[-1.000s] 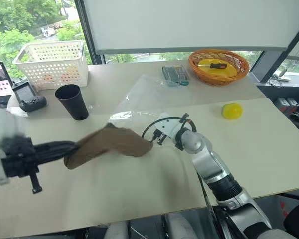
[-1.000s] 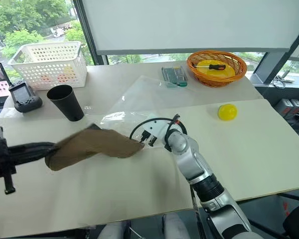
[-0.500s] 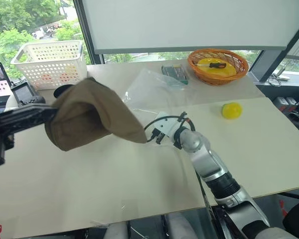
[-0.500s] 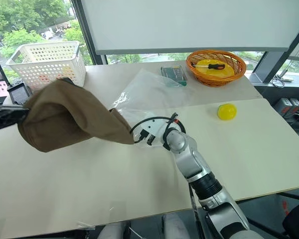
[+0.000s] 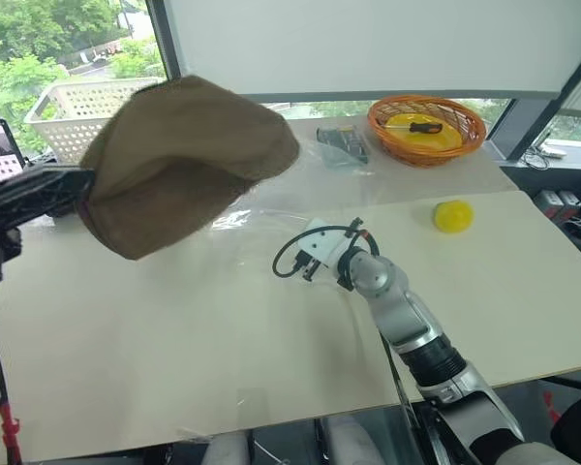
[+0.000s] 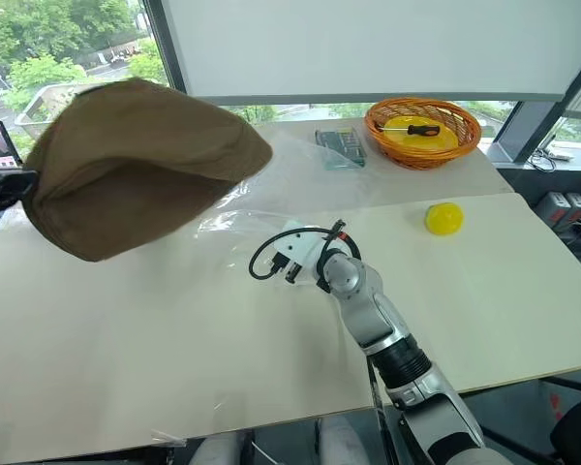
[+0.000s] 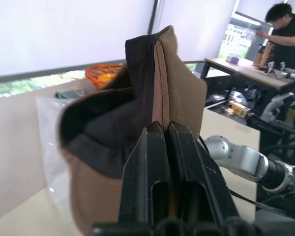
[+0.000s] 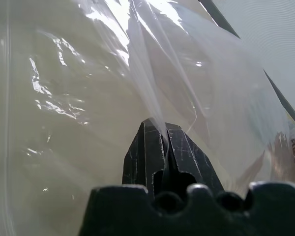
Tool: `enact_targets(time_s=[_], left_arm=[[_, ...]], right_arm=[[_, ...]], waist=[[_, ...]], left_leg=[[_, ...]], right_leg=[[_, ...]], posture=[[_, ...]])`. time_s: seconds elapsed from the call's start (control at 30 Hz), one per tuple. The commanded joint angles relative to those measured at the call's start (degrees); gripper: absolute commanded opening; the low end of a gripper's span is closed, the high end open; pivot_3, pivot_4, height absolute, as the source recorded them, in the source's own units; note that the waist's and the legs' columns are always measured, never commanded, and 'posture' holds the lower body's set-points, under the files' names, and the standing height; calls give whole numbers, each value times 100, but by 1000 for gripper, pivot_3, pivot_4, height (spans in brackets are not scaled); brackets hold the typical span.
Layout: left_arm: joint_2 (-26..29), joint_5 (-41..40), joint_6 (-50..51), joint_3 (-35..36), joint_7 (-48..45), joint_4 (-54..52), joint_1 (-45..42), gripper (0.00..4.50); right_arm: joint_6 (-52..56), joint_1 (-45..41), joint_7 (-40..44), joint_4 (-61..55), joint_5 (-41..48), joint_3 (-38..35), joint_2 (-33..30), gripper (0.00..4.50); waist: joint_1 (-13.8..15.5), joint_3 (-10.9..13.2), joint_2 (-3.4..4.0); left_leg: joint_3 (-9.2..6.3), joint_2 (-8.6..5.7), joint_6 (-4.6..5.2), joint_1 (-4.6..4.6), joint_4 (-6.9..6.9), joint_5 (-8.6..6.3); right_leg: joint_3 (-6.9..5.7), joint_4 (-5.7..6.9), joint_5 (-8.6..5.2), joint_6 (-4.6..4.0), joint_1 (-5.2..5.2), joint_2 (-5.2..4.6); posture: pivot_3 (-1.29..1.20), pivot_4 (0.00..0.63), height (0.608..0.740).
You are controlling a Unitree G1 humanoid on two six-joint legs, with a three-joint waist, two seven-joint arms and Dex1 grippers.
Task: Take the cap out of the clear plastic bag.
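So the cap (image 5: 179, 160) is basically out. The left pincer (image 7: 160, 135) is clamped tight on the cap's edge, and you can see the brown fabric and dark lining squeezed between its two black fingers (image 7: 142, 172). The cap hangs up in the air over the far left part of the counter (image 5: 174, 339), off the surface, its long axis running roughly left to right across the counter, with the crown bulging away from the pincer toward the middle.

The plastic bag (image 5: 290, 184) lies flat on the counter toward the far edge, below and to the right of the cap, and looks empty from here. The right pincer (image 8: 162, 135) is shut on a fold of the bag's film near its closer edge, pinning it down around the middle of the counter.

The thing that matters for the next move: the cap is up and left of the bag, and I can't tell for sure whether its far tip is fully clear of the bag's mouth or just hovering above it. Looks apart to me. The left arm has the cap, so it's the one to carry it further left or set it down on the bare near-left part of the counter, while the right keeps hold of the bag.

Other stuff: an orange basket (image 5: 426, 126) at the far right, a yellow ball (image 5: 451, 215) near the right edge, and a white basket (image 5: 58, 107) at the far left behind the cap.
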Motion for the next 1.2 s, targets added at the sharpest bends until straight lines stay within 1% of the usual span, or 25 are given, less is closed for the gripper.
enact_targets(time_s=[0.03, 0.07, 0.13, 0.17, 0.2, 0.23, 0.3, 0.4, 0.43, 0.5, 0.6, 0.7, 0.77, 0.87, 0.97, 1.07, 1.2], left_arm=[[-176, 920, -821, -736, 163, -418, -288, 29], [-229, 1094, -967, -926, 202, -497, -374, 29], [-674, 1840, -1495, -2046, 592, -853, -941, 29], [-930, 2102, -1664, -2483, 812, -911, -1226, 29], [-1116, 2294, -1766, -2751, 940, -925, -1423, 29], [-1312, 2384, -1838, -2878, 999, -879, -1573, 29], [-1532, 2511, -1932, -3010, 1031, -812, -1727, 29], [-1701, 3347, -2248, -3704, 1013, -654, -1898, 29], [-1786, 3682, -2254, -4011, 1165, -550, -1981, 29], [-1870, 4440, -2483, -4583, 1287, -433, -2017, 29], [-2213, 4864, -2637, -4812, 1511, -289, -2072, 29], [-2293, 5675, -2831, -5273, 1640, -134, -2124, 29], [-2354, 6096, -2889, -5547, 1720, -41, -2129, 29], [-2332, 7227, -3357, -6296, 1817, 313, -2040, 29], [-2648, 7873, -3585, -6854, 1951, 544, -2035, 29], [-2962, 8407, -3600, -7373, 1965, 633, -1949, 29], [-3412, 9011, -3840, -7867, 2071, 998, -1741, 29]], right_arm=[[-84, -68, -1, -226, -43, -80, -22, 0], [-75, -70, -1, -233, -49, -74, -19, 0], [-73, -50, 9, -255, -81, -58, -52, 0], [-78, -28, 16, -268, -89, -58, -74, 0], [-75, -19, 16, -276, -93, -52, -85, 0], [-97, 16, 33, -298, -117, -33, -140, 0], [-118, 69, 64, -333, -138, -24, -203, 0], [-312, 136, 234, -412, -103, -26, -433, 0], [-448, 159, 324, -435, -91, -28, -573, 0], [-903, 195, 597, -494, -38, 18, -898, 0], [-1454, 279, 936, -587, 51, 8, -1298, 0], [-2483, 431, 1532, -578, 255, 17, -1986, 0], [-2959, 462, 1752, -491, 392, -5, -2201, 0], [-3684, 354, 1987, -144, 476, 21, -2394, 0], [-4100, 144, 2057, 380, 351, 46, -2431, 0], [-4125, -67, 2109, 814, 294, 37, -2330, 0], [-3846, -227, 2128, 1143, 251, -16, -2147, 0]], waist=[[7, 0, 0], [11, -1, -1], [14, -1, -6], [77, 0, -3], [134, -1, -6], [141, -7, -17], [128, -7, -17], [124, -7, -17], [132, -7, -16], [139, -7, -16], [130, -6, -17], [141, -5, -19], [140, -5, -19], [116, -5, -19], [132, -5, -19], [143, -5, -20], [146, -5, -20]], left_leg=[[0, -1, 0, 1, 0, 0], [1, -2, 0, 1, 0, 0], [1, -1, -2, -1, 0, 1], [0, -1, -2, 0, 0, 1], [-2, -12, -2, 2, 1, 2], [-1, -11, -4, 1, 2, 3], [-2, -10, -5, -1, 2, 3], [1, -10, -4, -7, 0, 1], [0, -11, -4, -6, -2, 0], [0, -12, -3, -6, -3, 0], [2, -14, -3, -5, 0, 0], [0, -13, -3, -8, -1, 0], [0, -13, -1, -8, -1, -1], [4, -14, -1, 1, 0, -1], [5, -14, -1, 10, 2, 0], [5, -16, 0, 6, 10, 0], [5, -15, 0, 6, 11, 0]], right_leg=[[0, 1, 0, 0, 0, -1], [0, 0, 0, 0, 1, 0], [0, 0, 1, -1, 1, 0], [1, -2, 1, -1, 2, 0], [-1, -2, 0, 1, 11, -7], [-3, -6, 4, 2, 13, -6], [-1, -7, 7, 2, 14, -5], [4, -7, 9, 3, 3, -5], [3, -6, 9, 4, 3, -6], [2, -6, 9, 4, 4, -6], [3, -11, 9, 9, 10, -7], [1, -13, 8, 11, 9, -6], [1, -16, 8, 12, 10, -7], [4, -18, 8, 13, 21, -8], [5, -16, 6, 16, 27, -7], [5, -14, 8, 16, 28, -9], [6, -13, 10, 15, 29, -8]], posture=[[0, 150, 736], [0, 150, 736], [0, 150, 736], [0, 150, 736], [0, 150, 736], [0, 150, 736], [0, 150, 736], [0, 150, 736], [0, 150, 736], [0, 150, 736], [0, 150, 736], [0, 150, 736], [0, 150, 736], [0, 150, 736], [0, 150, 736], [0, 150, 736], [0, 150, 736]])
